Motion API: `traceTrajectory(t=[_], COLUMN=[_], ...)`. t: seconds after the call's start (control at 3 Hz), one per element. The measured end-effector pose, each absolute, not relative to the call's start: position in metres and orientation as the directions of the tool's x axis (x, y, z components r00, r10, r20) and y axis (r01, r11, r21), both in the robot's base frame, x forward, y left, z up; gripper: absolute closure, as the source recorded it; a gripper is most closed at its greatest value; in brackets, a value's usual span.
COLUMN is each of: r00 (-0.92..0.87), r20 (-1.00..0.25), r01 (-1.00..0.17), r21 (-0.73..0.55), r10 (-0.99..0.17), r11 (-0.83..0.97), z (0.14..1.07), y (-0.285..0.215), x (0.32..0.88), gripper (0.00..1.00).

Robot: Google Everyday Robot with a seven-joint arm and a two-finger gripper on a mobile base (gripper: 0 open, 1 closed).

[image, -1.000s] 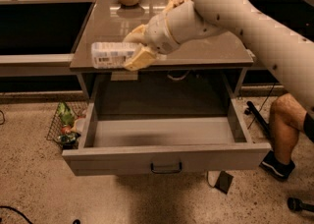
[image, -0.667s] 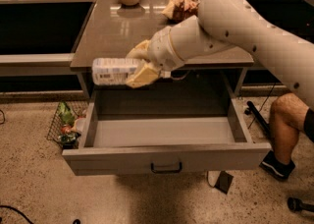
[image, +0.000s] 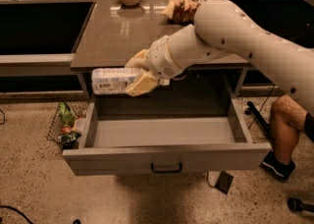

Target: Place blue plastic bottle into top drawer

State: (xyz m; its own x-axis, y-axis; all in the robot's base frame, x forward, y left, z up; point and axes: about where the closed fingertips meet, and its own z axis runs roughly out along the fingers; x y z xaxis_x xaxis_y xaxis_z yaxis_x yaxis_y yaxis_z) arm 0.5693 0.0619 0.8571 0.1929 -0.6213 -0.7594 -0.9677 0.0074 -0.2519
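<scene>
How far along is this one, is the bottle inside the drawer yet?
Not yet. Done: the top drawer stands pulled open, and the bottle has been picked up. In hand: the gripper hangs above the drawer's left side, jaws shut on the bottle, which lies sideways in the air. Left: lower the bottle into the drawer and let go.

No legible print on bottle (image: 111, 80) label, in pincer (image: 136, 74) above drawer (image: 167, 158).

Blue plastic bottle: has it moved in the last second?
Yes. Gripped by the pincer, the bottle sank a little, toward the top drawer.
</scene>
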Motion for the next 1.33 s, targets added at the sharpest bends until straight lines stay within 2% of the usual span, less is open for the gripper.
traceTrajectory(t=[0.67, 1.33], r00=[0.058, -0.107], r20=[-0.802, -0.787], r01=[-0.991, -0.983], r21=[-0.117, -0.010], r10=[-0.595, -0.608], r11=[0.062, 0.185], z=[0.786, 0.698], y=[0.063, 0.037], x=[0.561, 0.558], gripper=[1.00, 1.00])
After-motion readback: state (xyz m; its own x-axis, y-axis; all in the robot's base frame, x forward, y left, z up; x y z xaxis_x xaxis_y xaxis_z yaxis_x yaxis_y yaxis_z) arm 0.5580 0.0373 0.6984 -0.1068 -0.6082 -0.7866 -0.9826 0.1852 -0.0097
